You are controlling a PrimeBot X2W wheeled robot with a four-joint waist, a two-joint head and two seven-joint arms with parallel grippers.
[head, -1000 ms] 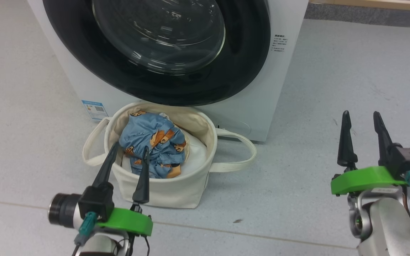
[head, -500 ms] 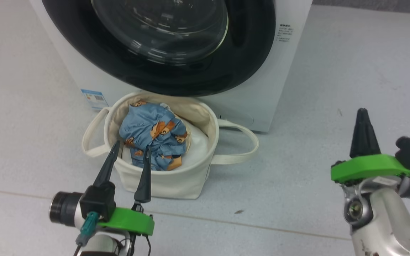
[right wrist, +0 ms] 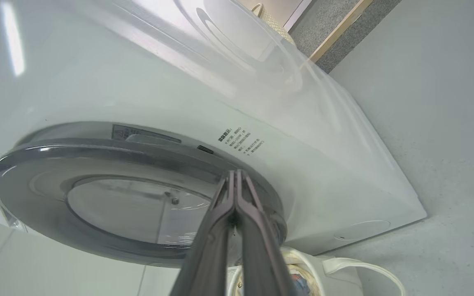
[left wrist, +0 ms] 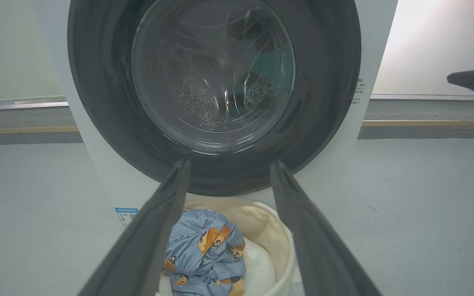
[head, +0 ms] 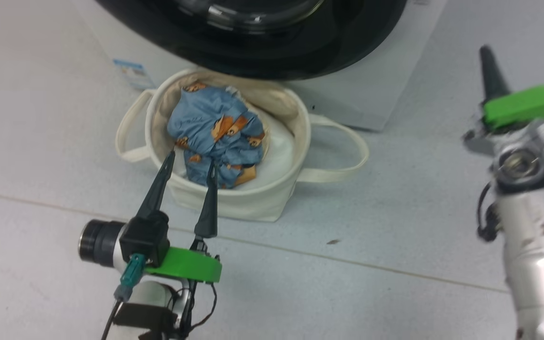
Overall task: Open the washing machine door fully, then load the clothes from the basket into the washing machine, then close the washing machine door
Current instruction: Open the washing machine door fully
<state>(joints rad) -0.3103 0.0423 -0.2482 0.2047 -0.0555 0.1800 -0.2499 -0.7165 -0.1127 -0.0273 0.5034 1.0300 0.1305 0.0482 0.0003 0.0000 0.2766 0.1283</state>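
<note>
The clothes (head: 215, 125) lie bunched in the basket (head: 234, 205), which stands on the floor (head: 395, 226) just before the washer (head: 376, 89), under its door (head: 300, 52). The left gripper (head: 192, 159) hangs over the basket's near rim, fingers spread and holding nothing. Their tips frame the near edge of the clothes; whether they touch the cloth cannot be told. The basket's bare white bottom shows to the right of the clothes. The right gripper (head: 489, 66) stands well off to the basket's right, fingers clenched together on nothing.

The left wrist view gives the door face-on, black rim and glass bowl above the spread fingers, with the clothes low between them. A dark finger of the right gripper juts in from that view's right edge. The right wrist view shows the door lying shut against the washer's front. The closed fingertips point at the rim's edge just below a printed label (right wrist: 241, 142); contact there cannot be told.
</note>
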